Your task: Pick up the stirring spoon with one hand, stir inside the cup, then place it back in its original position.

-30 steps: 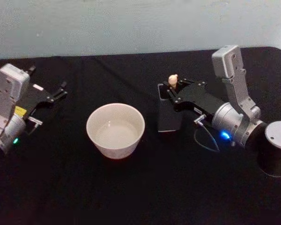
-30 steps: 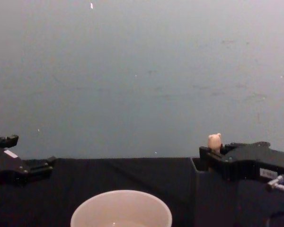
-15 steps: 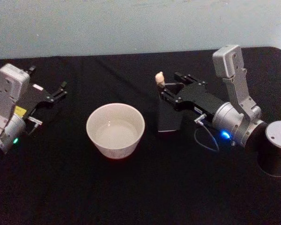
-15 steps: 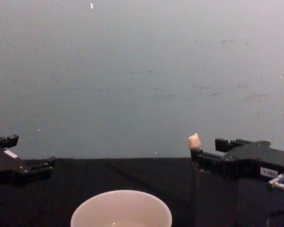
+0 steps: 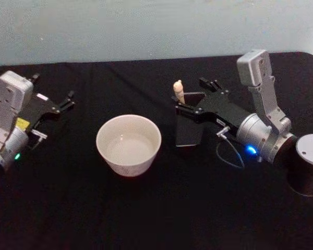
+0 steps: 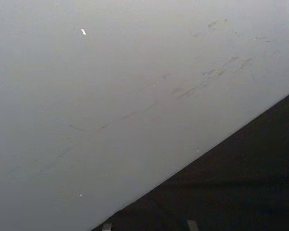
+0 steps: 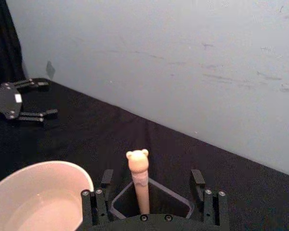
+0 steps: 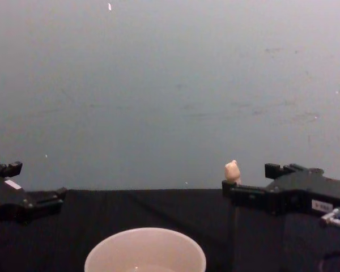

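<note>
The stirring spoon [image 5: 179,91] stands in the dark square holder [image 5: 189,127], its beige figurine top [image 7: 138,166] sticking up above the rim. My right gripper [image 5: 198,97] is open around the handle, and its fingers [image 7: 98,201] stay clear of it on both sides. Seen from the chest, the spoon's top [image 8: 232,170] pokes up just left of the right gripper [image 8: 258,180]. The cream-white cup [image 5: 129,145] sits left of the holder with clear liquid inside. My left gripper [image 5: 67,101] rests open at the far left of the table.
The dark cylinder with a grey top at the right edge is the base joint of my right arm. Black cloth covers the table [image 5: 146,208], and a pale wall rises behind its far edge.
My right gripper, shut on the spoon's handle a second ago, has opened and let go. The spoon shifted a little left and now stands free in the holder. The left arm has not moved.
</note>
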Robot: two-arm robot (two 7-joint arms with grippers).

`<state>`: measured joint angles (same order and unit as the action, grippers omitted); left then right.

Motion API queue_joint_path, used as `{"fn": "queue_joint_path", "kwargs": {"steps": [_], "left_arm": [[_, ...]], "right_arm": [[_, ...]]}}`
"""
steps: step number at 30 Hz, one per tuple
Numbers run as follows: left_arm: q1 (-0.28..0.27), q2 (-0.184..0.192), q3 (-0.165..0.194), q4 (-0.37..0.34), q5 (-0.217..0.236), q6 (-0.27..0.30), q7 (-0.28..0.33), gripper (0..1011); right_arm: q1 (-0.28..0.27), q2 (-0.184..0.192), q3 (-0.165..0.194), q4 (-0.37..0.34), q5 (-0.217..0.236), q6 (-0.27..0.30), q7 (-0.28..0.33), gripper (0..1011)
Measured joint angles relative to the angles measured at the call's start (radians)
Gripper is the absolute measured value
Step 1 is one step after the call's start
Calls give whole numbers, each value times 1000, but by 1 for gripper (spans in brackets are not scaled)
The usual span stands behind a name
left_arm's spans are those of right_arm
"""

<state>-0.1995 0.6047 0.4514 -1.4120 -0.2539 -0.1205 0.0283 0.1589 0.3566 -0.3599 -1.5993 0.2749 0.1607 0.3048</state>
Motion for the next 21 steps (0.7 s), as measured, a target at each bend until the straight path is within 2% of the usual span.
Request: {"fn": "queue_joint_path", "kwargs": {"steps": [4, 8, 11, 13, 17, 20, 21], "left_arm": [[0, 0, 0, 0, 0, 0, 0, 1001], [0, 0, 0, 0, 0, 0, 0, 1001], [0, 0, 0, 0, 0, 0, 0, 1001], [0, 0, 0, 0, 0, 0, 0, 1001], [0, 0, 0, 0, 0, 0, 0, 1001], [0, 0, 0, 0, 0, 0, 0, 1001], [0, 0, 0, 0, 0, 0, 0, 1001]], "right_arm": [[-2, -2, 10, -9, 14, -9, 15, 1000], [-7, -8, 45, -53, 72, -57, 44, 1000], [-9, -19, 71, -70, 101, -90, 36, 1000], [-9, -26, 84, -72, 105, -105, 17, 1000], [-1, -51, 108, -50, 79, -122, -59, 1000], [12, -77, 123, 9, 8, -121, -151, 1000], [12, -77, 123, 9, 8, -121, -151, 1000]]}}
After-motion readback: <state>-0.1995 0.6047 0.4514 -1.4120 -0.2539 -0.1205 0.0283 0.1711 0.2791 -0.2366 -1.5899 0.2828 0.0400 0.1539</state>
